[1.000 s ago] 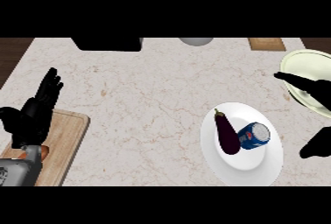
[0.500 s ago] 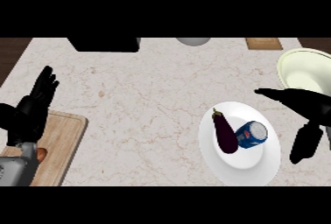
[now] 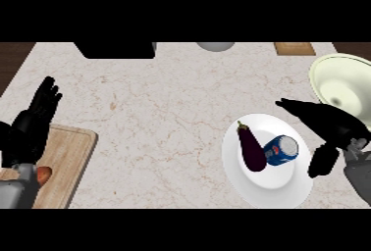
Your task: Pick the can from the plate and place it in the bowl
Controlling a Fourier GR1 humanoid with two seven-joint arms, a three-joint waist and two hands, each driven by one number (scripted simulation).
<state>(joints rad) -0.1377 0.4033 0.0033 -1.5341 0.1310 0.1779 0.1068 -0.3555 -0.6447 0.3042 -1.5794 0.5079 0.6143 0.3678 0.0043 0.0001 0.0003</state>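
On the white plate [image 3: 272,184] lies the blue can [image 3: 281,150] on its side, just beside a dark eggplant [image 3: 251,148]. Right of the can, the right hand [image 3: 330,128] hovers open, fingers spread, not touching it. Behind that hand sits the pale bowl [image 3: 340,83]. At the bench's [image 3: 167,112] far left edge, the left hand [image 3: 33,125] rests open above a wooden board [image 3: 69,162].

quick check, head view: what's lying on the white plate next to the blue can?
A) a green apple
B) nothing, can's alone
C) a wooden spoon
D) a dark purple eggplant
D: a dark purple eggplant lies on the white round plate, left of the blue can lying on its side.
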